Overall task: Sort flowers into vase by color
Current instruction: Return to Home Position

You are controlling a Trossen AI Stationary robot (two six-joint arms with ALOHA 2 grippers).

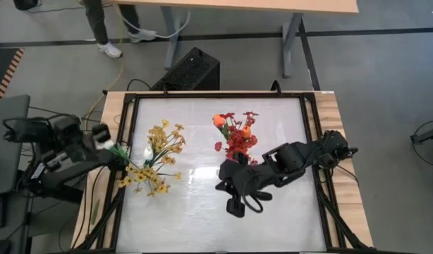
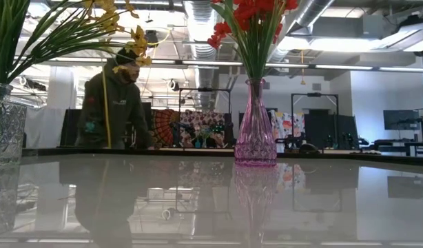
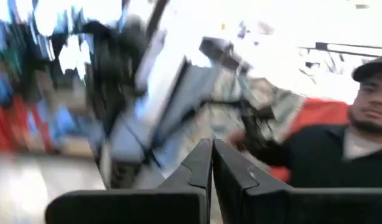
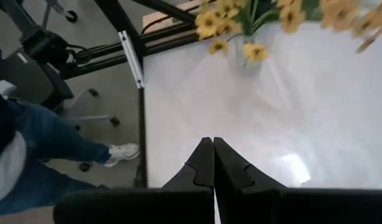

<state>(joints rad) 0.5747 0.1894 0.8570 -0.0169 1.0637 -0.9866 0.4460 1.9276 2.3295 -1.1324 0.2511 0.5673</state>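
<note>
**Bringing both arms home without touching the bouquets**

The sorting looks finished: the yellow flowers [image 1: 160,156] stand in the transparent vase [image 2: 6,120] at the left side of the table [image 1: 202,222], with a white bud [image 1: 147,152] among them. The red flowers [image 1: 238,140] and an orange tulip bud [image 1: 218,121] stand in the pink vase [image 2: 255,127] near the middle. What remains, by my judgement, is only to draw the arms back.

The right gripper [image 4: 213,142] has its two fingers pressed together with nothing between them. In the high view its arm is bent over the right half of the table, and the forearm passes just beside the red sprays. This is the delicate point. The arm does best to lift first and then fold back toward its base at the right edge, so that no link sweeps through the blossoms (the narrow pink vase would probably tip easily).

The left gripper [image 3: 211,144] is pressed together too and carries nothing. Its arm is at the left edge of the table, near the green stems of the yellow bouquet. It should pull away from the vase, not across it.

A slow, smooth motion is enough here. A person [image 2: 115,103] is in the room behind the table, well apart from both arms.
</note>
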